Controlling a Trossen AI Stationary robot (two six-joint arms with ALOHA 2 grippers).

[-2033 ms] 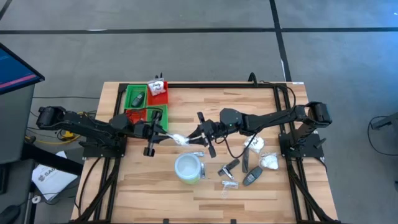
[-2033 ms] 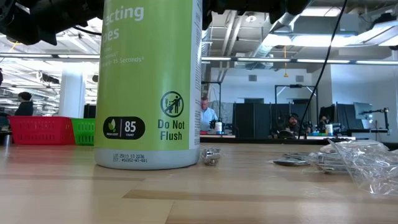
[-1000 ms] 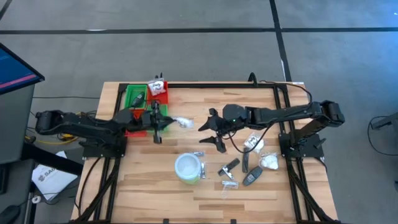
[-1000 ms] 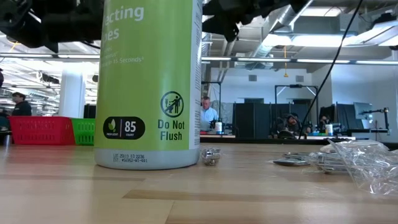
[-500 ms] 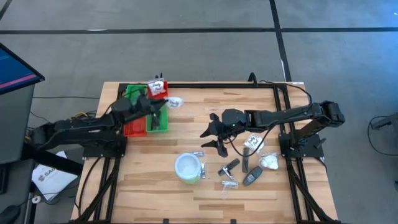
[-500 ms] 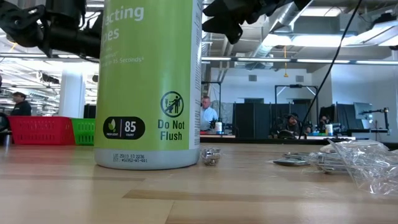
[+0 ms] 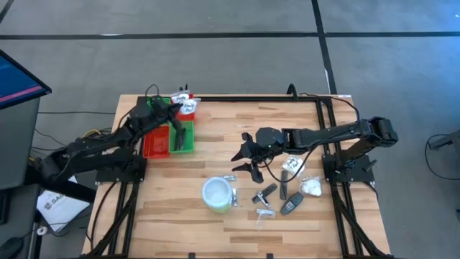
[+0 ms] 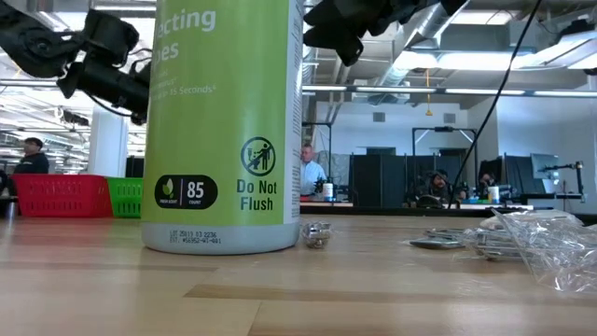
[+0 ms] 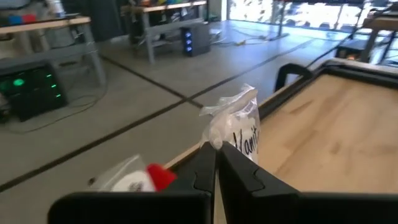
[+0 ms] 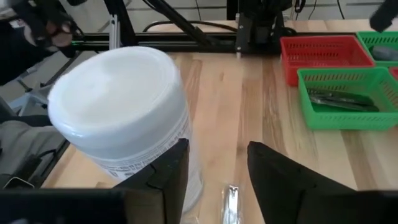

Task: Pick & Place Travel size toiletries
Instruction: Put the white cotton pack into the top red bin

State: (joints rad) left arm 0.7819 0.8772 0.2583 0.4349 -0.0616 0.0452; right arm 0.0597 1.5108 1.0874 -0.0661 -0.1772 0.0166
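Toiletries: one clear packet (image 9: 237,127) with dark lettering is pinched between the closed fingers of the left gripper (image 9: 216,163), its long axis running straight out from the fingertips, crinkled free end pointing away from the wrist. In the high view that gripper (image 7: 180,109) hangs over the far red compartment of the red and green tray (image 7: 159,146) at the table's far left corner.

Farther out, the right gripper (image 7: 244,159) is over the table's middle, its jaws parted with nothing between them, just beyond the round white tub (image 7: 218,194) with the green side. Near that tub, on the wooden table (image 7: 215,122), lie the other items: a small clear sachet (image 7: 229,178), a slim dark stick (image 7: 265,192) lying slantwise, a dark oval (image 7: 291,206), a white lumpy packet (image 7: 311,188) and another clear sachet (image 7: 264,213). A green tray compartment holds dark slim pieces (image 10: 339,101).
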